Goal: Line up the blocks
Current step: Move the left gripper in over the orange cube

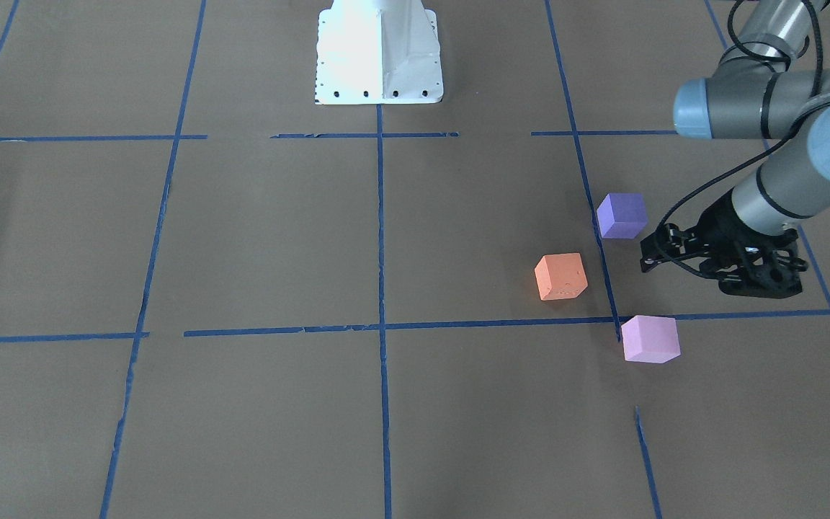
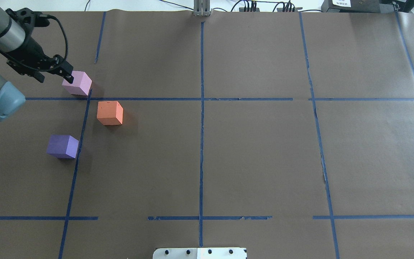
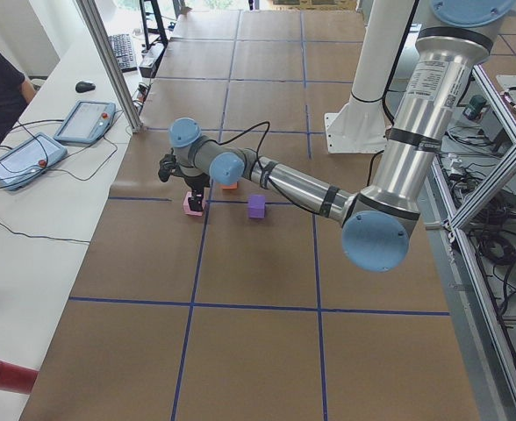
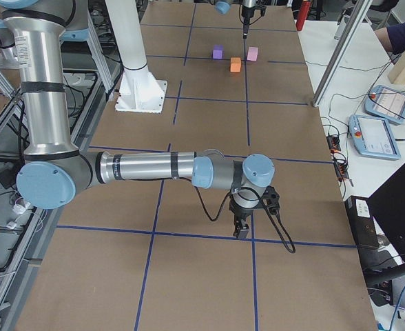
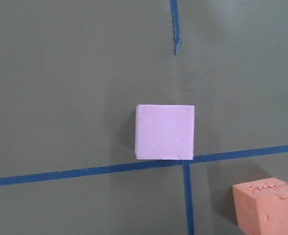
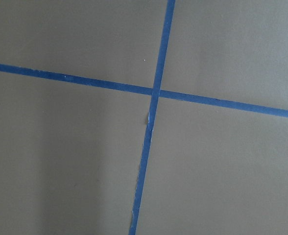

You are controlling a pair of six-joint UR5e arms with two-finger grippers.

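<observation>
Evidently little is done: the orange foam cube (image 2: 110,112), the violet-purple foam cube (image 2: 62,146) and the pale pink-lilac foam cube (image 2: 77,83) sit apart in a loose triangle on the brown paper-covered table (image 2: 257,154); the orange one lies off to the side of the other two, so lining them up is left to do; the left gripper (image 2: 68,73) hangs raised near the pink-lilac cube, its wrist camera looking down on it; its jaws are apart; the right gripper (image 4: 242,231) hovers well apart from the blocks, over a blue tape crossing (image 6: 154,91), its jaws likewise apart.
</observation>
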